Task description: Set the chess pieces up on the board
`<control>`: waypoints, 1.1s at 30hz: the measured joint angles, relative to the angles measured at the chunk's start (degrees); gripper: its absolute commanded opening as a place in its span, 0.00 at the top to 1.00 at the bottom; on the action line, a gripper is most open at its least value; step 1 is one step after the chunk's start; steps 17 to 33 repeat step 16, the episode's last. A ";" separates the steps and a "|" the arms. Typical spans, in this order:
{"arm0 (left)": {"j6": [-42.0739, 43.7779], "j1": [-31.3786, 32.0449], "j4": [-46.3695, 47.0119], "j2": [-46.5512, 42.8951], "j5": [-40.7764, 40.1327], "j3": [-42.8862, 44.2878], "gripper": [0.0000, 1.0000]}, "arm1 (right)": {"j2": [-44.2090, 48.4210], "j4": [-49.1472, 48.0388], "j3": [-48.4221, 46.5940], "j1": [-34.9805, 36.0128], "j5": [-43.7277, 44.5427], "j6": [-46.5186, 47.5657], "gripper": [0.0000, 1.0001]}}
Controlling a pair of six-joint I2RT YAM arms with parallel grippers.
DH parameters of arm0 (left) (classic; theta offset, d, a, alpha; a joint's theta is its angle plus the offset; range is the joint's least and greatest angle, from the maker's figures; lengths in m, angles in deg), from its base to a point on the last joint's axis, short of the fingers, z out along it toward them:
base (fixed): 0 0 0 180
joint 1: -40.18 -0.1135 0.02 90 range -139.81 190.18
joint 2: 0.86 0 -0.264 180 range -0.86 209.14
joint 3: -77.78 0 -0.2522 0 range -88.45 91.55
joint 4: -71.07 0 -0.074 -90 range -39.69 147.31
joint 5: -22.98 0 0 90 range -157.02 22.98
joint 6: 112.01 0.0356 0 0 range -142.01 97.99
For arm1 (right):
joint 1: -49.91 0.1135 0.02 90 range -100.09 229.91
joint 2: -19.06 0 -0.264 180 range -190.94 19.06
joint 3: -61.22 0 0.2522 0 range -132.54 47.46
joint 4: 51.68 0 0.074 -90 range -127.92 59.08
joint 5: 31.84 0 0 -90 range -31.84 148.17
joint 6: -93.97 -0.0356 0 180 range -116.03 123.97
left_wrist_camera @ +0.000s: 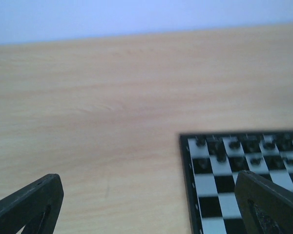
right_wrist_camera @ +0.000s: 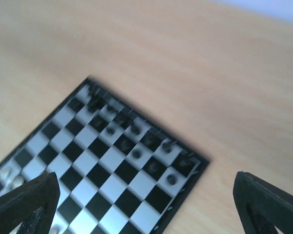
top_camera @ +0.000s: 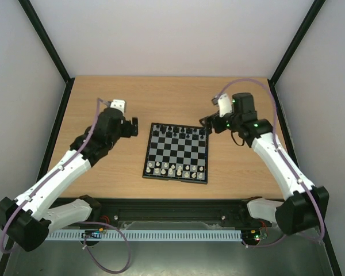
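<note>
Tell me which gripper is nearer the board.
Right. The right gripper, jaws open, hangs at the board's far right corner. The left gripper, jaws also open, stands off the far left corner, a gap away.

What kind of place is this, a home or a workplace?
Most likely a robot test cell in a laboratory. A wooden table is closed in by plain white walls on a black frame, and two robot arms, left and right, are bolted at its near edge. A small chessboard lies on it.
</note>
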 measured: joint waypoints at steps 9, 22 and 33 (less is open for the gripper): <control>-1.42 -11.02 -0.94 0.61 0.42 5.66 0.01 | 6.99 -4.85 -1.42 -6.84 13.84 -14.84 0.01; -0.61 -11.04 0.44 -2.08 -0.83 6.54 0.01 | 12.85 -6.05 1.27 -6.82 18.23 -20.37 0.01; -0.61 -11.04 0.44 -2.08 -0.83 6.54 0.01 | 12.85 -6.05 1.27 -6.82 18.23 -20.37 0.01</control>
